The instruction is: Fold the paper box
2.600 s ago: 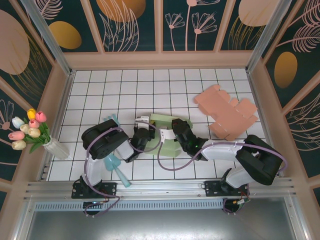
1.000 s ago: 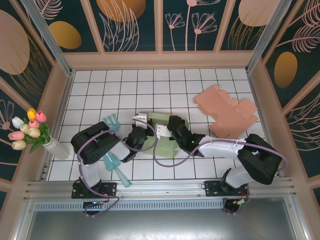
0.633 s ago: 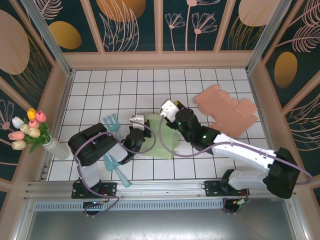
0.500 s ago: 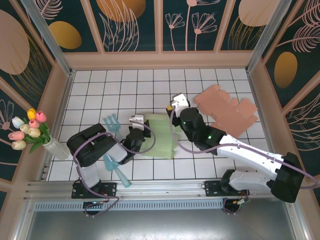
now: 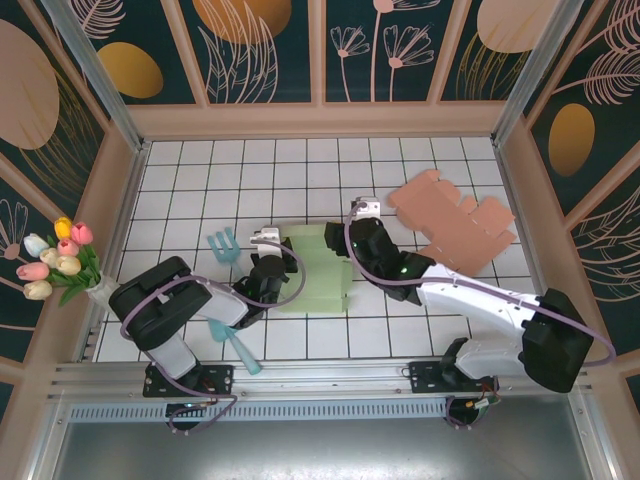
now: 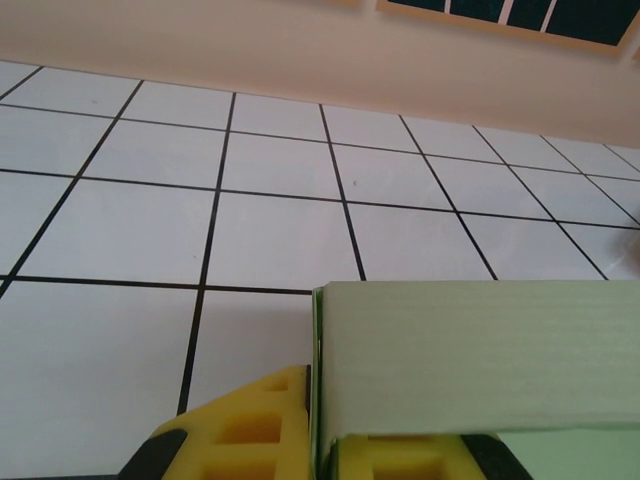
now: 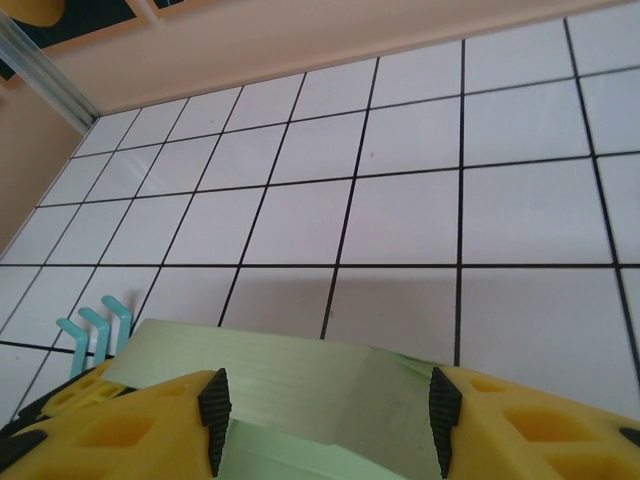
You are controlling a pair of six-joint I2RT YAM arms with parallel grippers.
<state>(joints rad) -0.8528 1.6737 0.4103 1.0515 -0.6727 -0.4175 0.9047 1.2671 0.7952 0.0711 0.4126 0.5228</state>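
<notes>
Swinging round from the near side, the right gripper [image 7: 327, 408] now stands spread above a raised flap of the green paper box [image 5: 315, 275]; left gripper [image 6: 320, 442] is pinched on its left edge; box sits mid-surface [image 5: 200, 190], folding judged unfinished

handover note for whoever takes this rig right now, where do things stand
left claw: shut on the left edge of the green paper box.
right claw: jaws apart, above the box's far-right corner; whether the pads touch it is unclear.
box: lies between the two claws, folded over in part, not yet a closed box.
pink flat blank: lies flat at the far right, apart from both claws.
left to do: probably the remaining folds and closing the green box.
</notes>
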